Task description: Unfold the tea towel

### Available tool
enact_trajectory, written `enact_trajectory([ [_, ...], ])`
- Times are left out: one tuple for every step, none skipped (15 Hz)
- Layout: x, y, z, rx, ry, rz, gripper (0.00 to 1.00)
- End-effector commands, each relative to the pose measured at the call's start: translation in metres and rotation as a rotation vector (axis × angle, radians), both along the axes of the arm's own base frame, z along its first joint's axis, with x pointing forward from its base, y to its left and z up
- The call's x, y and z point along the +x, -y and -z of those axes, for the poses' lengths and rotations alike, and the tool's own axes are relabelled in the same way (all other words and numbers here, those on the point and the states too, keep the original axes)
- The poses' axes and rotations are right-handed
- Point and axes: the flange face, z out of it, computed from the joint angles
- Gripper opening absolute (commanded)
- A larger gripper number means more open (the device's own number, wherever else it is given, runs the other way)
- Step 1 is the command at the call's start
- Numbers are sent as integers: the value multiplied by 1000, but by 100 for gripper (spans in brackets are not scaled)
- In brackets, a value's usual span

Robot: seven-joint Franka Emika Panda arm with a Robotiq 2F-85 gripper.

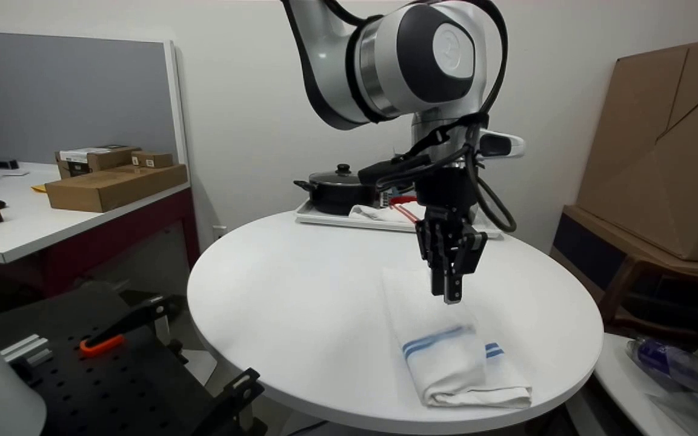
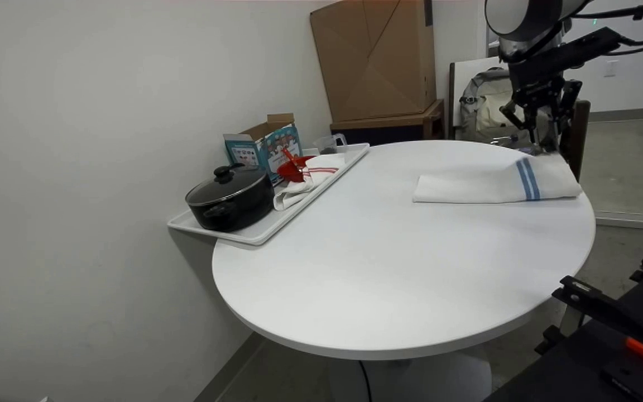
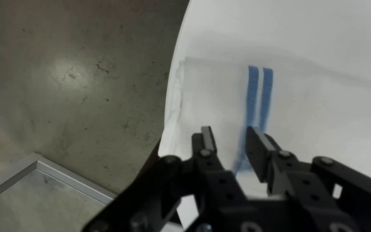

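Unfolding the tea towel (image 1: 448,363), which lies folded at lower right in an exterior view, likely means pinching just one layer; your jaws hang above it, part open and empty, so descend gently towards the bench (image 1: 300,303).

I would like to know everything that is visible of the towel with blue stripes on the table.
The towel with blue stripes is white, soft-looking cloth; two parallel blue stripes cross it near one end, and more blue shows on cloth beside the top layer. It lies folded and roughly flat on the round white table, its striped end near the table's edge, where stacked layers show. The tool hangs over it with jaws apart; no contact with the cloth is visible.
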Motion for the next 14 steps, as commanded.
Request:
enact_trajectory([
  [-14,-3,-5,10,-8,20,66],
  [-15,-3,-5,12,-10,20,74],
  [-16,-2,-6,14,-12,20,80],
  [-17,-1,-7,23,-15,21,88],
  [-18,-1,-8,53,-24,5,95],
  [-18,-2,-9,101,-35,-30,100],
  [-18,-6,-10,145,-48,-88,100],
  [-16,-5,-11,172,-65,-128,100],
  [-13,0,-12,194,-92,-180,100],
  [-11,5,-13,209,-121,-229,100],
  [-9,11,-16,206,-152,-268,100],
  [-5,18,-19,192,-182,-302,100],
  [-3,24,-23,178,-208,-332,100],
  [1,31,-27,159,-234,-368,100],
])
